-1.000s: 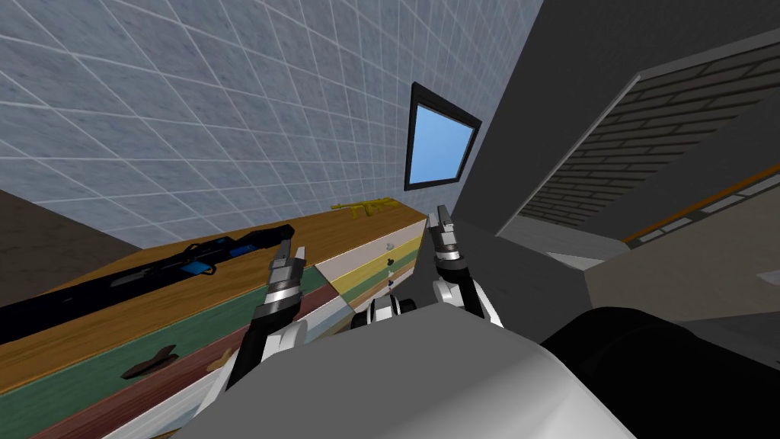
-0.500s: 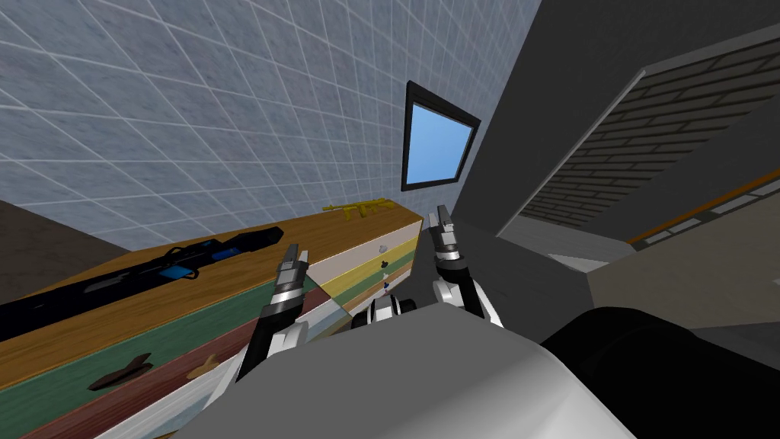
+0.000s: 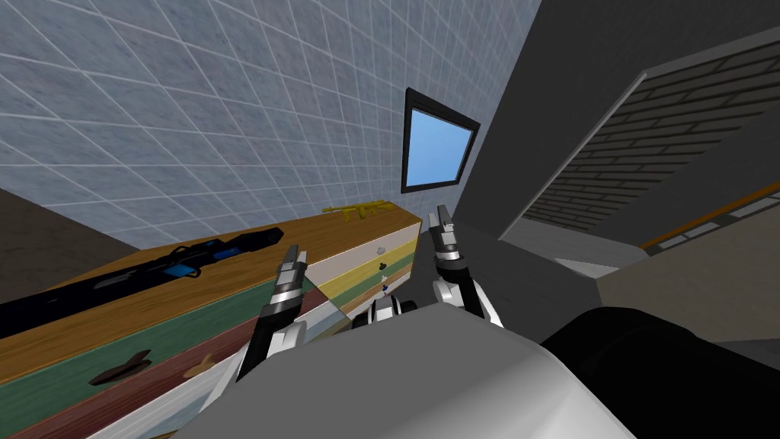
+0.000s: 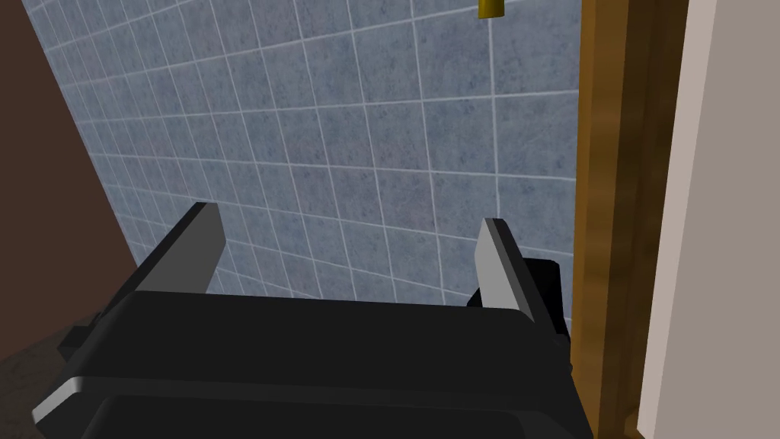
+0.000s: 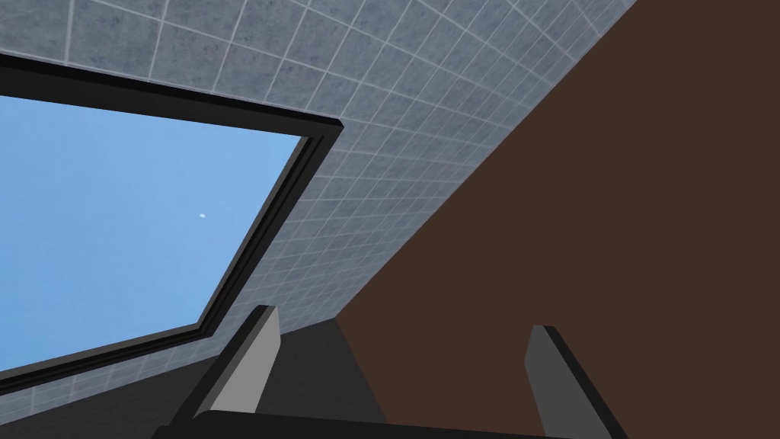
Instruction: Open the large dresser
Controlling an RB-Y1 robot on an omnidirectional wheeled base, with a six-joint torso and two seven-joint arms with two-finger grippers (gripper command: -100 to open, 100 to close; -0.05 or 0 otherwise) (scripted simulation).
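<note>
Dresser (image 3: pixel 91 347) looks heavy and rigid, best pulled by dark drawer handle (image 3: pixel 119 371); left gripper (image 3: pixel 295 251) and right gripper (image 3: pixel 436 214) both spread, empty.

A long item (image 3: pixel 137 273) lies on the dresser (image 3: pixel 183 324), which stands against the wall (image 3: pixel 190 114).

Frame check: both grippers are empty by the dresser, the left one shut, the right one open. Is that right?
Not quite. The left gripper is open, not shut: the left wrist view shows its fingers standing well apart with nothing between them. The rest holds: the right gripper is open, and both are empty by the dresser.
</note>
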